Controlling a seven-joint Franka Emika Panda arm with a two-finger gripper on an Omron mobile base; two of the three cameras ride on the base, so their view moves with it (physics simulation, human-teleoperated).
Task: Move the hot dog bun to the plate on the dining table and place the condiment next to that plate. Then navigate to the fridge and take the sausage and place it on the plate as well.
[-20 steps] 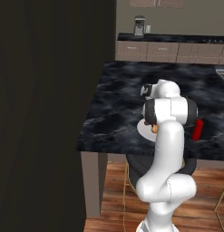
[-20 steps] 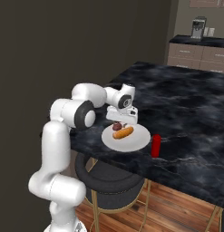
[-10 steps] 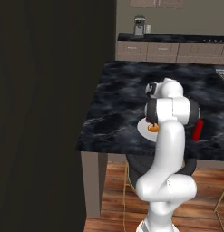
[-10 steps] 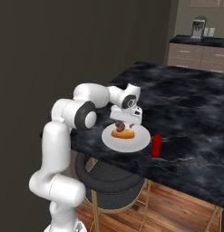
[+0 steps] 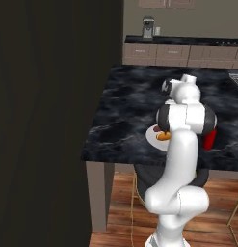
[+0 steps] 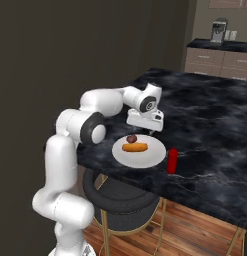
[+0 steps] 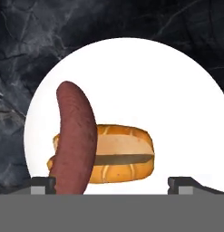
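Right base view best reveals condiment beside plate.

plate: near half free | sausage, bun block far side

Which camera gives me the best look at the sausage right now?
The hand view: the sausage is close up, partly hiding the bun on the plate. The right base view shows it small, behind the bun. In the left base view I cannot make it out.
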